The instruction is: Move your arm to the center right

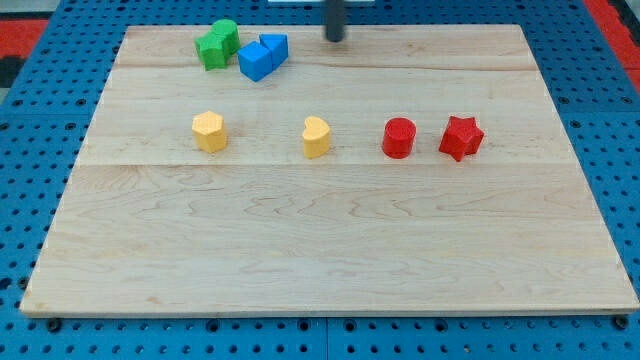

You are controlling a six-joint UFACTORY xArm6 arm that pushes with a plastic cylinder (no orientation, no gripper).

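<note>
My tip (pixel 335 38) touches the wooden board (pixel 330 240) near the view's top edge, a little right of the middle. It stands right of the blue blocks and apart from them. A red cylinder (pixel 398 138) and a red star (pixel 461 137) sit in the row at the centre right, well below the tip. A yellow heart (pixel 316 137) lies below the tip, slightly left.
A yellow hexagon (pixel 209 131) sits at the left of the row. Two green blocks (pixel 217 44) and two blue blocks (pixel 262 55) cluster at the view's top left. A blue pegboard (pixel 620 130) surrounds the board.
</note>
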